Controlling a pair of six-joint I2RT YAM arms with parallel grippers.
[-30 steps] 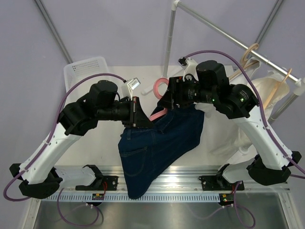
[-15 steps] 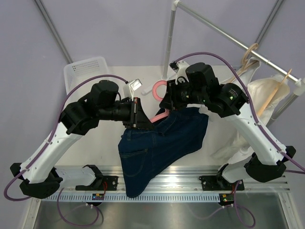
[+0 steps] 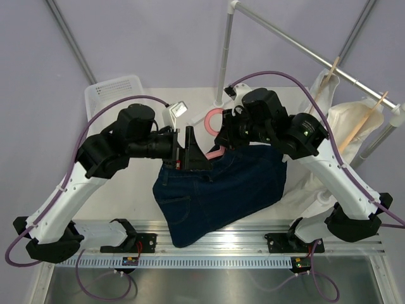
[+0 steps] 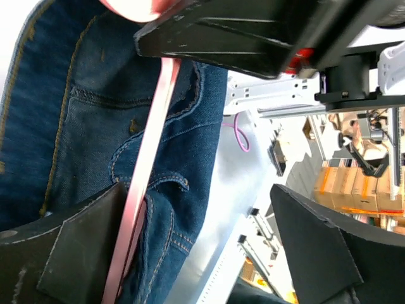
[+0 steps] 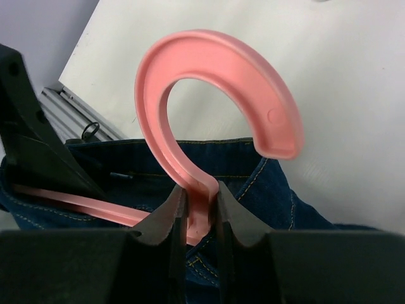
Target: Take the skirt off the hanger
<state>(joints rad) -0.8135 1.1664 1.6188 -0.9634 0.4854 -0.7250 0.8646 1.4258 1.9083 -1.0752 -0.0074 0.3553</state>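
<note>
A pale lilac backdrop stood behind a white table (image 3: 190, 104). A white basket (image 3: 114, 88) sat at its far left corner, and a clothes rail (image 3: 285, 31) with cream garments (image 3: 354, 120) stood along its right edge.

Over the middle of the table two robot arms met at a dark denim skirt (image 3: 215, 193) on a pink hanger (image 5: 215, 82). The skirt draped down towards the near edge, its hem reaching the metal rail there.

Two things had changed in the last second. The left gripper (image 3: 188, 151), clamped tight a moment earlier, had sprung wide open; its wrist camera showed the hanger's pink bar lying just beside one finger, ungripped. The right gripper (image 5: 196, 209), open before, had clenched on the neck of the hanger's hook. The skirt had also swung and spread further towards the right edge.

This looked like a handover: the right arm now carried the hanger, freeing the left to take the denim. Whether the waistband had come loose from the bar could not be told.
</note>
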